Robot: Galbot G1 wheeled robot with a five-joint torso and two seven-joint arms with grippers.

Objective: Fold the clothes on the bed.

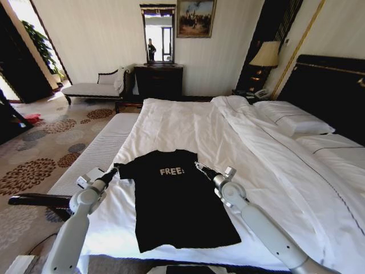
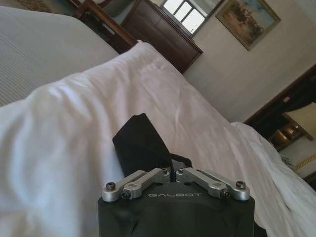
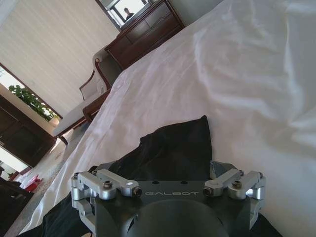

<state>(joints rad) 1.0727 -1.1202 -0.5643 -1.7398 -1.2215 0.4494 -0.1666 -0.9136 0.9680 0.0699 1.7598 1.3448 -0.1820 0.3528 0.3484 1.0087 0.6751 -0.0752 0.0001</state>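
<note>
1. T-shirt [image 1: 177, 197]: black, white "FREE!" across the chest, lay flat and face up on the near end of the bed [image 1: 188, 123], collar pointing toward the dresser, hem toward the robot. The right sleeve was already folded in.
2. Left gripper [image 1: 116, 168]: sat at the T-shirt's left sleeve. In the left wrist view the fingers [image 2: 170, 170] were drawn together, with the sleeve cloth [image 2: 140, 143] rising just past them; it appeared pinched on the sleeve.
3. Right gripper [image 1: 199, 166]: sat at the T-shirt's right sleeve, by the shoulder. In the right wrist view its linkage [image 3: 232, 185] stood spread wide, black cloth bunched in front; the gripper was open and held nothing.
4. Step in hand, as judged: folding in the left sleeve.
5. Next move, as judged: it would call for the left sleeve to be carried inward over the chest, then let go, without snagging the sheet beneath.
6. Views compared: the head view gave the whole T-shirt and both arms; the wrist views gave the finger positions and the lifted sleeve cloth.
</note>
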